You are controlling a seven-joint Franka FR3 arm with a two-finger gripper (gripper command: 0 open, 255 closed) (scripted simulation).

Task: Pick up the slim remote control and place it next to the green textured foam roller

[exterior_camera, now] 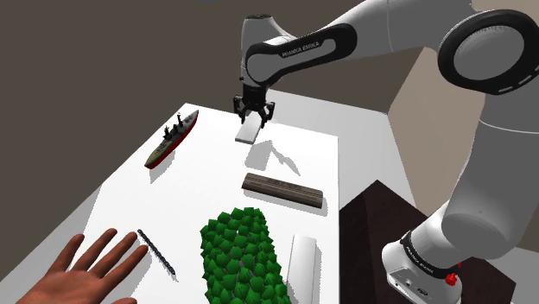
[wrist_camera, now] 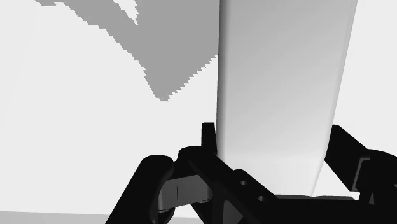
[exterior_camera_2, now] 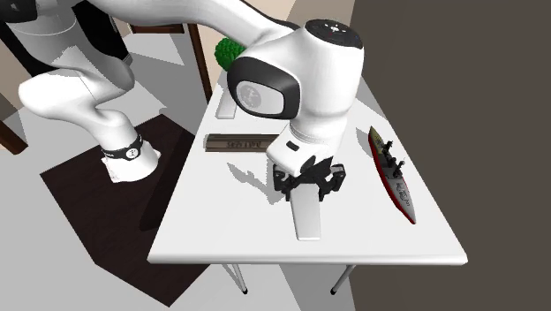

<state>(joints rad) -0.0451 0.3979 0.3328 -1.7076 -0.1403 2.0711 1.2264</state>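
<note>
– While the arm reaches over the white table (exterior_camera: 129, 194), what does the gripper (exterior_camera: 253, 110) hold?
– Entry: black fingers (wrist_camera: 208, 143) are clamped on one end of the slim white remote (wrist_camera: 280, 95). It hangs clear of the tabletop, with its shadow cast below.
– Position relative to the green foam roller (exterior_camera: 237, 259)?
– Well apart. Roller lies at the shoulder view's lower edge, with a flat white bar (exterior_camera: 302, 259) just beside it. A dark brown bar (exterior_camera: 282, 190) lies between remote and roller. A model ship (exterior_camera: 171, 138) sits to that view's left of the gripper.
</note>
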